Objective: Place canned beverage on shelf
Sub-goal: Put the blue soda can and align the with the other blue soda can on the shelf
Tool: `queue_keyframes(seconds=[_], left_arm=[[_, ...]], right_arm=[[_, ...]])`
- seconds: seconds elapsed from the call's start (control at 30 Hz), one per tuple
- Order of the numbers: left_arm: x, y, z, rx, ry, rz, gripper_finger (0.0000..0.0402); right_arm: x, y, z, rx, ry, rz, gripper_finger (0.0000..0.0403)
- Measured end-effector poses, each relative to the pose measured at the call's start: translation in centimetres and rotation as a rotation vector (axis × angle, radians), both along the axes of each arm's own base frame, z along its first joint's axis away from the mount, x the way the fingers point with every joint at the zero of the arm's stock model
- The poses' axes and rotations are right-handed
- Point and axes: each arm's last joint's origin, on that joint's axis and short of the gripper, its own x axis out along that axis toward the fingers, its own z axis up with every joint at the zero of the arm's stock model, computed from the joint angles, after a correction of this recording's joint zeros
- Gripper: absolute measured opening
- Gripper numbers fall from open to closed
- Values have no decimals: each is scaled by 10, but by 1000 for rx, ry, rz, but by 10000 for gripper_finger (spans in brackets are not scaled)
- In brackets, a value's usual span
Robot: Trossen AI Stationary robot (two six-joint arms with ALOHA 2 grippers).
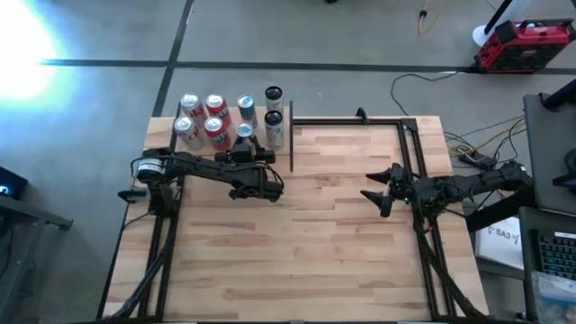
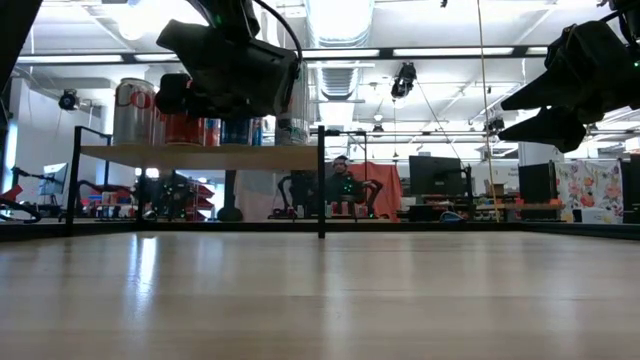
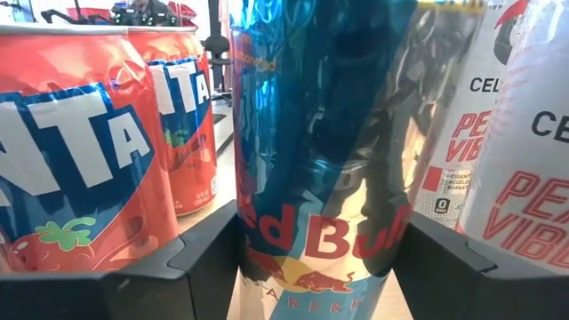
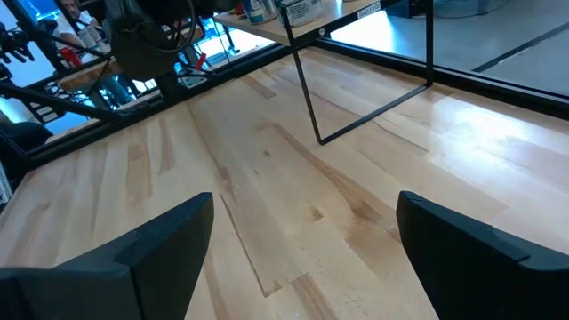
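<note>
My left jaws (image 3: 324, 258) hug the blue can (image 3: 324, 160) on the shelf (image 2: 200, 155); I should part them wider and back out straight. My right jaws (image 4: 302, 258) hang apart.

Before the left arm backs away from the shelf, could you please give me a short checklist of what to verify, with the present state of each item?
1. Blue Red Bull can upright on the shelf: ok, it stands straight among the others.
2. Left claw released from that can: cannot tell; its fingers flank the can closely, and contact is unclear.
3. Neighbouring cans undisturbed: ok, the orange Fanta cans and the white Celsius cans all stand upright.
4. Room for the fingers to slide out: ok, narrow gaps show on both sides.
5. Right claw out of the way: ok, open above bare tabletop.
</note>
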Motion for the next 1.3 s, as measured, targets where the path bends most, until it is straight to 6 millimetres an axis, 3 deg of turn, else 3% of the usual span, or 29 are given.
queue_keyframes(seconds=[0.33,0.73,1.3], left_arm=[[0,0,0,0,0,0,240],[0,2,0,-7,-3,8,287],[3,6,4,-1,-32,19,289]], right_arm=[[0,0,0,0,0,0,336],[0,0,0,0,0,0,336],[0,0,0,0,0,0,336]])
